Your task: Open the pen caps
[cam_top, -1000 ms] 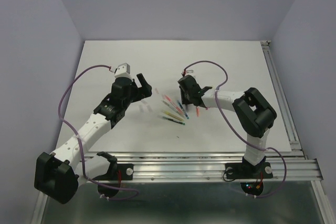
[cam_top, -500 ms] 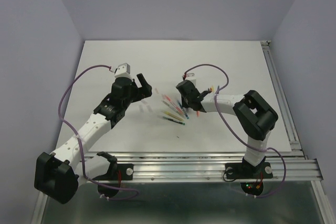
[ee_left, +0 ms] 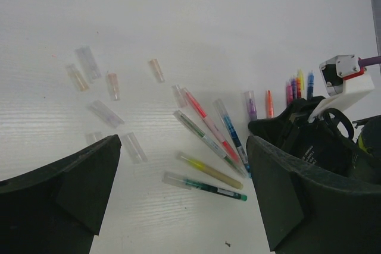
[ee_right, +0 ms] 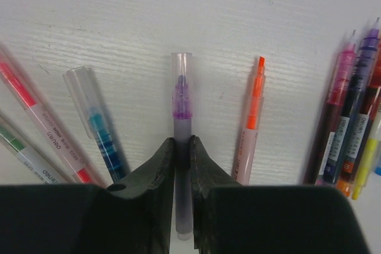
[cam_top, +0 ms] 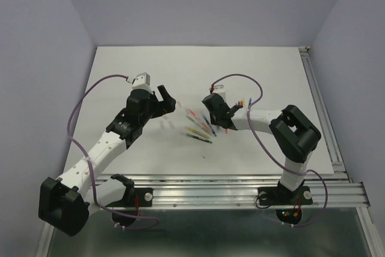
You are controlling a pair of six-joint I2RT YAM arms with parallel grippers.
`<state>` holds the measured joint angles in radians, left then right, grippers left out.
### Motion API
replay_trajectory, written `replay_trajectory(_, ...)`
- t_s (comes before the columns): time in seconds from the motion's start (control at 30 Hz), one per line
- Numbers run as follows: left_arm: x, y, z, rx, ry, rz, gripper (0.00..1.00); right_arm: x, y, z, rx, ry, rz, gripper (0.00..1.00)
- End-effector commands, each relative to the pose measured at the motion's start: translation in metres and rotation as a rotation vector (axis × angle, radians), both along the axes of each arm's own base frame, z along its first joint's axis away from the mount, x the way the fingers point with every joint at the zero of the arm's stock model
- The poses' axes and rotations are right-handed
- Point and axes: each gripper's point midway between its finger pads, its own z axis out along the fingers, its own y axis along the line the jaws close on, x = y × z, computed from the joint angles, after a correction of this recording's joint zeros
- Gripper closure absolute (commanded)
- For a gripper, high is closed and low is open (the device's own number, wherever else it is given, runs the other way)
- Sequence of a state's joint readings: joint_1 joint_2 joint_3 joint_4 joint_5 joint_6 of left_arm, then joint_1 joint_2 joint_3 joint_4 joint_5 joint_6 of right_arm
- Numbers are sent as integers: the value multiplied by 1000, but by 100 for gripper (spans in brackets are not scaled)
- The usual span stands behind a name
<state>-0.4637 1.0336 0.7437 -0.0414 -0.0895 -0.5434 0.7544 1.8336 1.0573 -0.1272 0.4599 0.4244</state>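
Note:
In the right wrist view my right gripper [ee_right: 182, 142] is shut on a purple pen [ee_right: 181, 111] lying on the white table. Its clear pen cap [ee_right: 181, 66] is still on the tip, ahead of the fingers. Beside it lie an uncapped orange pen [ee_right: 252, 124] and a capped blue pen [ee_right: 99, 124]. My left gripper [ee_left: 184, 197] hangs open above the table, holding nothing. Below it lie a capped green pen [ee_left: 205, 185] and a capped yellow pen [ee_left: 209, 169]. Several loose pen caps [ee_left: 106, 113] are scattered to their left. From above, the right gripper [cam_top: 224, 122] sits at the right edge of the pen cluster [cam_top: 198, 128].
A row of uncapped pens [ee_right: 351, 129] lies close together to the right of the right gripper. A red pen [ee_right: 36, 117] and another green pen [ee_left: 199, 132] lie in the fan of pens. An aluminium rail [cam_top: 322, 106] runs along the table's right edge.
My right gripper has stayed down at the table at the pens' right side and closed on the purple pen. The left arm has barely moved and stays open.

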Motion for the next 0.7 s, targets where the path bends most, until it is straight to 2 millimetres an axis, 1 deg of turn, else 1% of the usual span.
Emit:
replay_trajectory(0.0, -7, -15, 24, -73, -87, -85, 1, 19, -2, 68, 26, -174, -23, 99)
replay_trajectory(0.07, -14, -20, 25, -93, -96, -129, 1, 16, 5, 84, 89, -208, 18, 99)
replay_trajectory(0.1, -16, -21, 30, -106, -117, -142, 1, 15, 21, 100, 182, -236, 83, 99)
replay_trajectory(0.13, -21, -24, 36, -126, -141, -168, 1, 3, 21, 107, 212, -248, 135, 99)
replay_trajectory(0.17, -23, -26, 39, -133, -158, -188, 1, -11, 35, 114, 283, -235, 239, 99)
replay_trajectory(0.2, -26, -29, 41, -144, -169, -211, 1, -16, 42, 126, 332, -275, 302, 99)
replay_trajectory(0.23, -31, -36, 48, -168, -192, -261, 1, -32, 44, 118, 357, -257, 369, 99)
replay_trajectory(0.27, -36, -38, 51, -181, -208, -283, 1, -45, 49, 139, 411, -297, 452, 99)
replay_trajectory(0.3, -39, -40, 53, -191, -216, -303, 1, -66, 64, 150, 489, -298, 590, 99)
replay_trajectory(0.33, -44, -46, 58, -213, -234, -341, 1, -81, 63, 146, 497, -293, 661, 99)
replay_trajectory(0.37, -49, -47, 63, -230, -252, -357, 1, -94, 65, 163, 538, -327, 721, 99)
replay_trajectory(0.4, -51, -48, 66, -247, -258, -366, 1, -109, 70, 174, 588, -336, 804, 99)
replay_trajectory(0.43, -54, -52, 71, -270, -273, -388, 1, -118, 70, 179, 600, -350, 847, 99)
replay_trajectory(0.47, -58, -53, 70, -299, -268, -398, 1, -130, 69, 190, 632, -373, 893, 99)
replay_trajectory(0.5, -61, -56, 70, -317, -265, -409, 1, -133, 68, 192, 641, -380, 906, 99)
replay_trajectory(0.53, -64, -60, 76, -344, -286, -440, 1, -136, 68, 196, 655, -386, 910, 99)
replay_trajectory(0.57, -67, -63, 70, -379, -257, -449, 1, -138, 67, 199, 663, -390, 912, 99)
replay_trajectory(0.63, -71, -71, 70, -434, -249, -485, 1, -142, 68, 203, 680, -383, 926, 99)
replay_trajectory(0.67, -72, -72, 71, -437, -257, -490, 1, -143, 69, 204, 688, -379, 930, 99)
